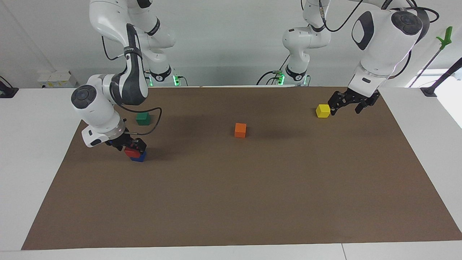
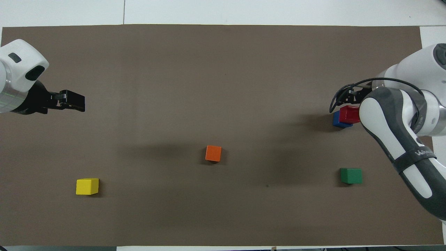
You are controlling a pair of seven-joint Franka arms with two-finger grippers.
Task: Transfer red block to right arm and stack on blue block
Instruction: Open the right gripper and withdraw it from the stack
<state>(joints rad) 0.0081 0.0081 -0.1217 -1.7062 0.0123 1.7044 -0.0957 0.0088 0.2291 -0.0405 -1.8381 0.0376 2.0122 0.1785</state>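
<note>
The red block (image 1: 129,152) rests on top of the blue block (image 1: 140,157) at the right arm's end of the brown mat, set slightly off its centre. My right gripper (image 1: 133,147) is down at the stack, its fingers open and holding nothing. In the overhead view the red block (image 2: 349,114) covers most of the blue block (image 2: 339,122), and the right arm hides most of its gripper. My left gripper (image 1: 347,107) is open and empty, held above the mat; it also shows in the overhead view (image 2: 75,101).
A yellow block (image 1: 323,110) lies at the left arm's end of the mat. An orange block (image 1: 240,130) sits in the middle. A dark green block (image 1: 143,118) lies nearer to the robots than the stack. The brown mat (image 1: 231,202) covers the table.
</note>
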